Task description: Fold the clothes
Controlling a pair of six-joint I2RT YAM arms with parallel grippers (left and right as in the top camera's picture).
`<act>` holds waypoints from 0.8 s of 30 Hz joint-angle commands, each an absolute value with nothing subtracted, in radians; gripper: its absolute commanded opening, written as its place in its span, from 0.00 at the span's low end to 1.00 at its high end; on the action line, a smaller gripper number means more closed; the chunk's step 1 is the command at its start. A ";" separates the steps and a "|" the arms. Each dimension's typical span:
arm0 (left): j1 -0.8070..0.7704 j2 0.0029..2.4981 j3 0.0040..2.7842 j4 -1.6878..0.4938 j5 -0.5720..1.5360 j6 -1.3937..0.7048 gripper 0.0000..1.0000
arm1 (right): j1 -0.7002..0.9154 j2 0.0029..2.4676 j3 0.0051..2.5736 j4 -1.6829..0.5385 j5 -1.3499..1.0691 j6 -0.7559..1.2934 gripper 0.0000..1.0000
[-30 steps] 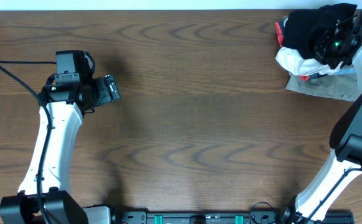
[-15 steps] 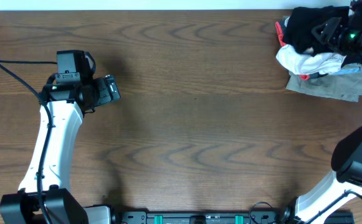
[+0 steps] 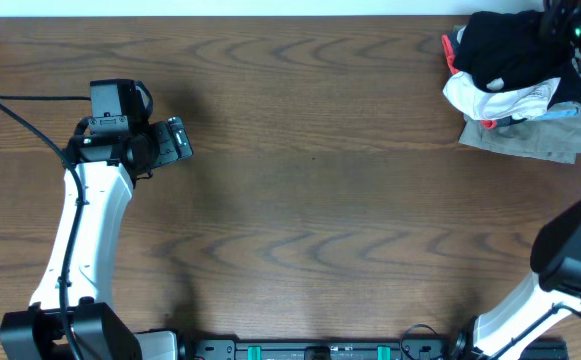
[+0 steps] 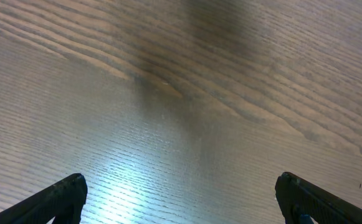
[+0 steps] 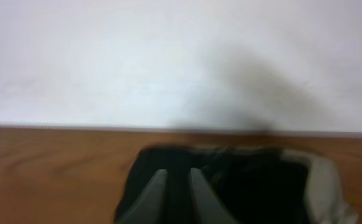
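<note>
free: table (image 3: 320,200) middle | obstacle: black garment (image 3: 500,50) on pile (image 3: 520,140), far-right corner

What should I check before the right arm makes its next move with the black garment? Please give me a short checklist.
1. Left gripper open, nothing between its fingertips: ok.
2. Right gripper has a grip on the black garment: cannot tell; the gap is narrow and the wrist view is blurred.
3. Black garment on top of the pile: ok.
4. Black garment apart from the white garment: not ok; it lies on it.
5. Bare wood on the table for folding: ok.
</note>
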State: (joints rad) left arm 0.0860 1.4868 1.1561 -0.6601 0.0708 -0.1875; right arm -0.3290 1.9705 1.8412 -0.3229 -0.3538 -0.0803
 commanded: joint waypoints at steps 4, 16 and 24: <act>0.088 1.498 1.161 -0.659 0.059 -0.197 0.98 | -0.302 2.152 1.851 -0.183 -0.262 -0.112 0.43; 0.088 1.498 1.161 -0.656 0.059 -0.197 0.98 | -0.308 2.522 1.851 -0.201 -0.266 -0.104 0.90; 0.088 1.498 1.161 -0.653 0.059 -0.196 0.98 | -0.322 2.605 1.851 -0.256 -0.337 -0.107 0.99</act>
